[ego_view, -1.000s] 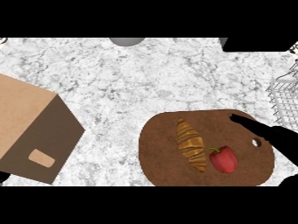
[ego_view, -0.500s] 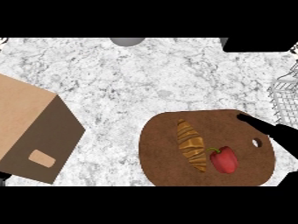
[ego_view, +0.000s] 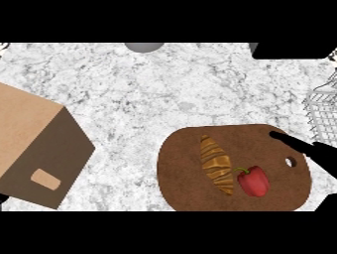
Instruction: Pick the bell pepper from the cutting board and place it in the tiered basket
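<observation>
Fingers (ego_view: 287, 141) of the right hand (ego_view: 331, 159) stretch out straight over the cutting board (ego_view: 188, 171), holding nothing, apart from the bell pepper (ego_view: 253, 181).

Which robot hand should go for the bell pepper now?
The right robot hand. It already reaches over the cutting board's right edge, near the bell pepper, with the tiered basket on that same side. The left robot hand is mostly hidden by the box.

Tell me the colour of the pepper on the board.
Red, with a green stem; the pepper shows in the head view.
</observation>
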Robot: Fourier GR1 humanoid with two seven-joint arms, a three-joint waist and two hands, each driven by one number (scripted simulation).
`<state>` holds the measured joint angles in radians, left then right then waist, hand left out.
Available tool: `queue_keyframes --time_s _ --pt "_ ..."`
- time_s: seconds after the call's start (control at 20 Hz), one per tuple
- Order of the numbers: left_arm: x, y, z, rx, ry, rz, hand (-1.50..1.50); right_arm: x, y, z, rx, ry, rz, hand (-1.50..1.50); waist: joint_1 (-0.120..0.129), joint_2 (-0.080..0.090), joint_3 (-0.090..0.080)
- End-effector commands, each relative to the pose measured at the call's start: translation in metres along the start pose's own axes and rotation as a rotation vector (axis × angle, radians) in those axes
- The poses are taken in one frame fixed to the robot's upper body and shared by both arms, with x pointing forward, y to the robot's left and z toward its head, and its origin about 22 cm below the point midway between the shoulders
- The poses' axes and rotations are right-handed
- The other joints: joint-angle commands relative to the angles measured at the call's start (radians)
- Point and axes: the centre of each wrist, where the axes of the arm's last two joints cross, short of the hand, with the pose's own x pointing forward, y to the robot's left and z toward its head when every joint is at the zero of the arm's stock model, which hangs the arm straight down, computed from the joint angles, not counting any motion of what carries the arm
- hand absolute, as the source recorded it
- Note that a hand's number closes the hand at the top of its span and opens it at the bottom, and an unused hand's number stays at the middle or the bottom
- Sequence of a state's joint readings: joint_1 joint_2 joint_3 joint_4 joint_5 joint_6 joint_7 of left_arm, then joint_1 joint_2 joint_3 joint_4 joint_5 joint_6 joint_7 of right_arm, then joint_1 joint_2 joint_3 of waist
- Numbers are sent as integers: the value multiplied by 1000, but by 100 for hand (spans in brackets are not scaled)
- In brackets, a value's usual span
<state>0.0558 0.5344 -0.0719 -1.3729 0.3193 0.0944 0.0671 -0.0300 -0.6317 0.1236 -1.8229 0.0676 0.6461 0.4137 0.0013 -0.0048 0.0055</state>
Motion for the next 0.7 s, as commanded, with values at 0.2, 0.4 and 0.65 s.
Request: queue_keyframes --time_s 0.2,0.4,0.65 --pt "-15 -7 -16 -9 38 8 0 -8 5 -24 1 -21 -4 -150 -2 6 -6" --pt "-8 9 7 -7 47 11 0 -2 19 -39 1 -27 -9 -150 4 5 -5" --pt "-14 -9 19 18 44 -17 0 5 39 -30 2 -39 -15 -150 0 4 -5"
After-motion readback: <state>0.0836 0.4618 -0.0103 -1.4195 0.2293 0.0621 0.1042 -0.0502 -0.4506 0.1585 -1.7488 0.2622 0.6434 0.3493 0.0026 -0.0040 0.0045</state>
